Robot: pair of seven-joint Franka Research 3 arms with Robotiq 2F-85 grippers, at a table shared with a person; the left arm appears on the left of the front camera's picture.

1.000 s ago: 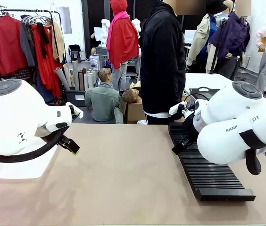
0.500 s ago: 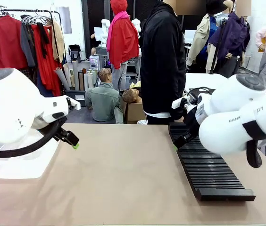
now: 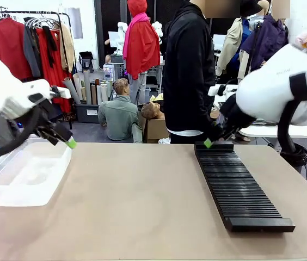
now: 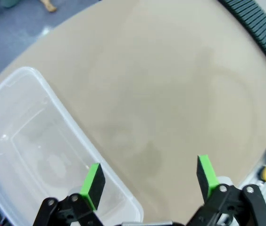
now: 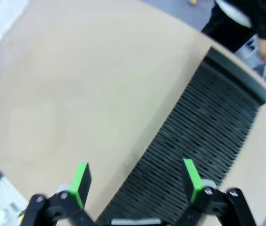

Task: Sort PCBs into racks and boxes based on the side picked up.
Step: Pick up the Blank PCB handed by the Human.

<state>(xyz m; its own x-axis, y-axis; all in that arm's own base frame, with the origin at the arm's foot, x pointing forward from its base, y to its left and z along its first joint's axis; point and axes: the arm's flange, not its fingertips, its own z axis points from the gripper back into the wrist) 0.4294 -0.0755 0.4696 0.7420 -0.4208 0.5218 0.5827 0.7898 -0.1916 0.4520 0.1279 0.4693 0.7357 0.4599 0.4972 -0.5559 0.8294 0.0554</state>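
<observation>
I see my left gripper [image 4: 150, 179], fingers spread and empty, above the clear box [image 4: 67, 113] at nine o'clock, and my right gripper [image 5: 137, 180] likewise above the rack [image 5: 208, 127] at three.

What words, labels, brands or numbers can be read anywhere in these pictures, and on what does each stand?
No text can be read.
Right arm: faint grey lettering, too blurred to read.
Rack: no print seen.
Tub: no print seen.
</observation>
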